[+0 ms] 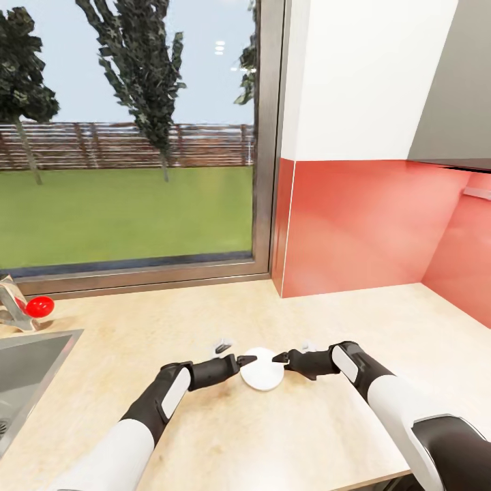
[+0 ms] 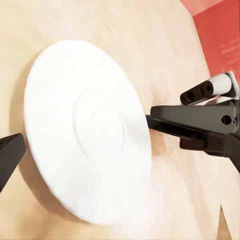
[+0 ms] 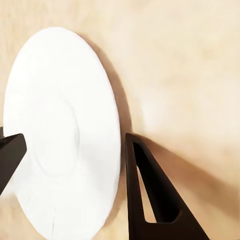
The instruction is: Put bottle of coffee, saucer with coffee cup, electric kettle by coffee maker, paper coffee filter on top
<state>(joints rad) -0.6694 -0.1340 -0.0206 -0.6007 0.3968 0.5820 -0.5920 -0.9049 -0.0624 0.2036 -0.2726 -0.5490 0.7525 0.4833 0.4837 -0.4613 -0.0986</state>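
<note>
The saucer (image 1: pixel 262 369) lies flat on the worktop (image 1: pixel 382 320), between both claws. The right claw (image 1: pixel 278 356) is open astride its rim; the left claw (image 1: pixel 251 359) is open beside it, holding nothing. Saucer placement seems underway; next, probably close and lift.

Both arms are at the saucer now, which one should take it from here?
Right, probably. Its fingers straddle the saucer rim, one each side. The left gripper also meets the rim, but its hold is less clear.
</note>
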